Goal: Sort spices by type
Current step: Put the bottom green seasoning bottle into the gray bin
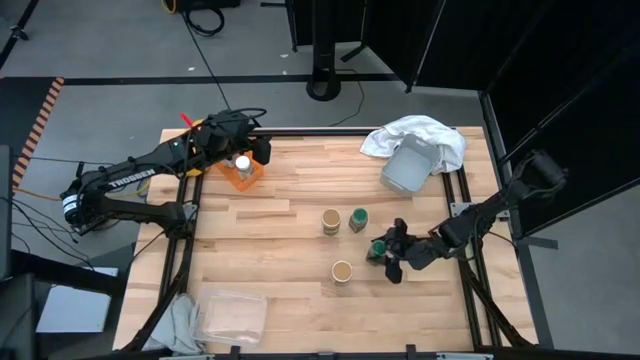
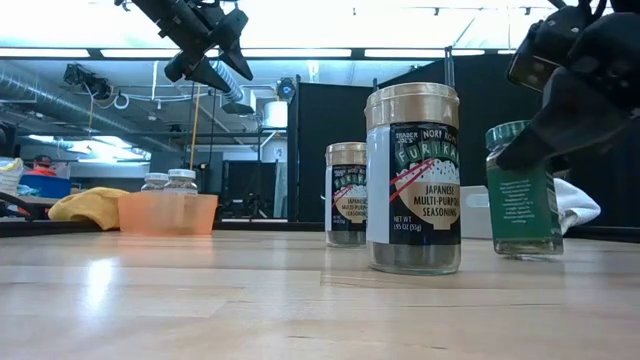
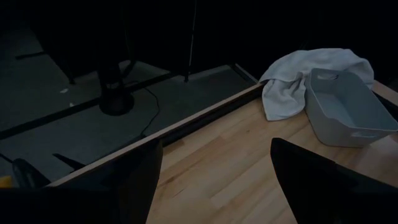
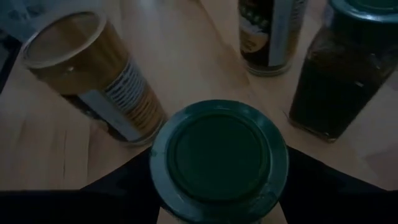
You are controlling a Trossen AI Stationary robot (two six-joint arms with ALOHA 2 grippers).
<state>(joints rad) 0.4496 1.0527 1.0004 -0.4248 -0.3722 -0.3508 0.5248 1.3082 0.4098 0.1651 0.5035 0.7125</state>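
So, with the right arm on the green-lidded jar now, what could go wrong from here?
1. The right gripper has its jaws around a green-lidded jar high on the body; it may tilt or slip when lifted.
2. A tan-lidded jar and a second green-lidded jar stand close; a sideways move could knock them over.
3. The left gripper hangs above the orange tray with jaws open; crossing paths is unlikely but possible.

You can't read the green-lidded jar (image 4: 219,158) label between the right gripper (image 4: 217,186) fingers; its body is hidden beneath its lid, and the picture's edge crops the fingers.
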